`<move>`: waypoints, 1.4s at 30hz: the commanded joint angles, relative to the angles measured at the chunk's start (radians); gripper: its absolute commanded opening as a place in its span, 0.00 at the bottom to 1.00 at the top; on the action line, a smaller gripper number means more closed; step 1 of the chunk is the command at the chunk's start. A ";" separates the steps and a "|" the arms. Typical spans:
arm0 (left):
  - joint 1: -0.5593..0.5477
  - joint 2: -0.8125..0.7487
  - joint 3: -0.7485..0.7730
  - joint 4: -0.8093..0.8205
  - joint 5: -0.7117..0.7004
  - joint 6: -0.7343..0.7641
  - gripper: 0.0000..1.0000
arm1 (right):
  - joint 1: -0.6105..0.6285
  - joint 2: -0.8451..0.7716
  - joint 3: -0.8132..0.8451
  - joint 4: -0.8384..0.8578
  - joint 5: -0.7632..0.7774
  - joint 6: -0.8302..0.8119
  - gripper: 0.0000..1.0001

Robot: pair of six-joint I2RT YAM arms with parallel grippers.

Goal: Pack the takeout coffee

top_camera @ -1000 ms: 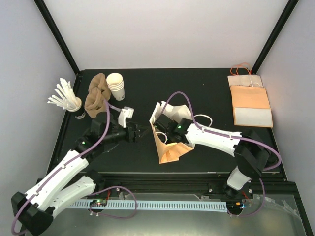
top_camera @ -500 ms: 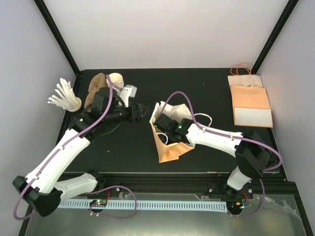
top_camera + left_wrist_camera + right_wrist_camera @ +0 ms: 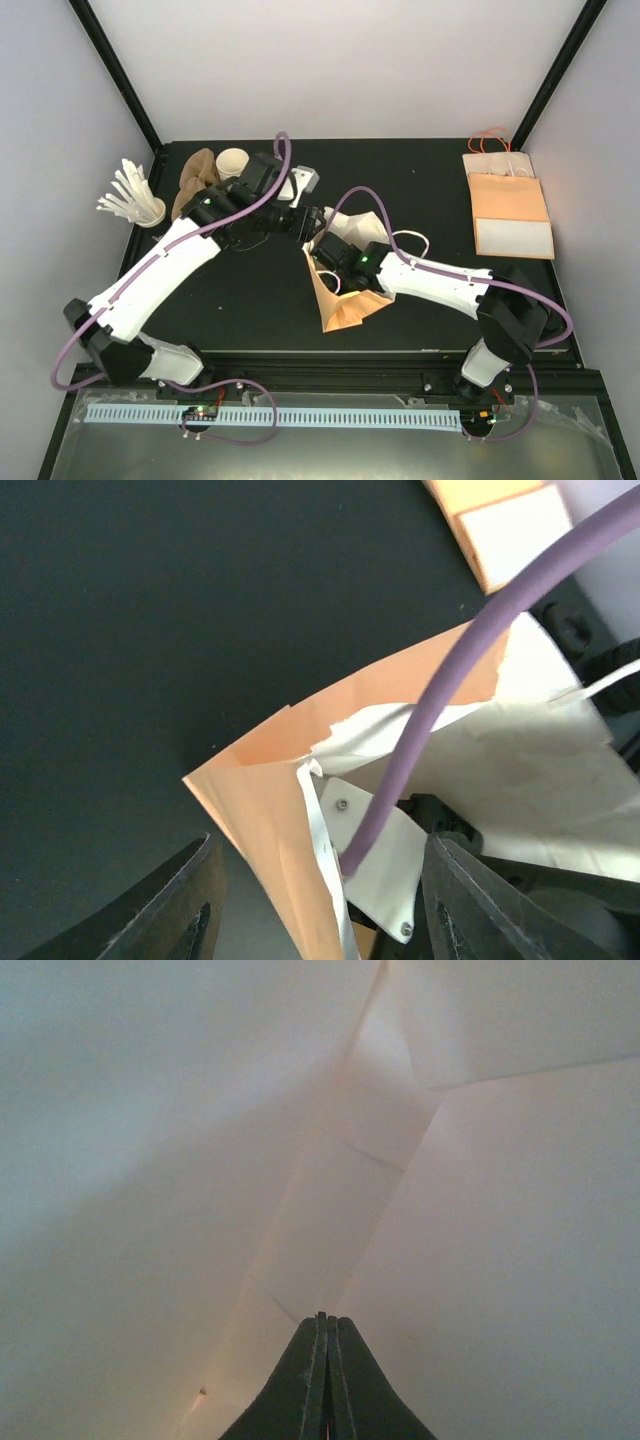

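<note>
The brown paper bag (image 3: 345, 300) stands open at mid-table, its mouth facing up. My left gripper (image 3: 312, 222) hovers at that mouth. In the left wrist view its dark fingers (image 3: 190, 900) stand apart on either side of the bag's rim corner (image 3: 260, 800), touching nothing. My right gripper (image 3: 322, 1315) is deep inside the bag with its fingers pressed together, facing the white creased inner wall (image 3: 330, 1180). Whether paper is pinched between them I cannot tell. The takeout coffee is hidden from every view.
At the back left stand a stack of lidless white cups (image 3: 233, 160), brown cup sleeves (image 3: 195, 185) and a cup of white stirrers (image 3: 135, 200). Flat spare bags (image 3: 510, 210) lie at the back right. The right arm's purple cable (image 3: 430, 700) crosses the bag's mouth.
My left arm has swung from the near left up and rightward to the bag's mouth, its fingers narrowing somewhat. The right arm and the bag have stayed put.
</note>
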 commanded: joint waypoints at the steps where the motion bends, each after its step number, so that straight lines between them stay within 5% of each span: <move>1: -0.024 0.086 0.097 -0.152 -0.080 0.049 0.55 | 0.009 0.020 0.032 0.001 0.023 -0.006 0.02; 8: -0.061 0.264 0.302 -0.326 -0.101 0.064 0.46 | 0.013 0.032 0.037 -0.001 0.027 -0.003 0.02; 19: -0.079 0.348 0.403 -0.459 -0.195 0.065 0.03 | 0.015 0.036 0.015 -0.003 0.040 0.009 0.02; 42: -0.081 0.287 0.457 -0.543 -0.319 0.090 0.01 | 0.015 0.024 0.068 -0.273 0.298 0.053 0.02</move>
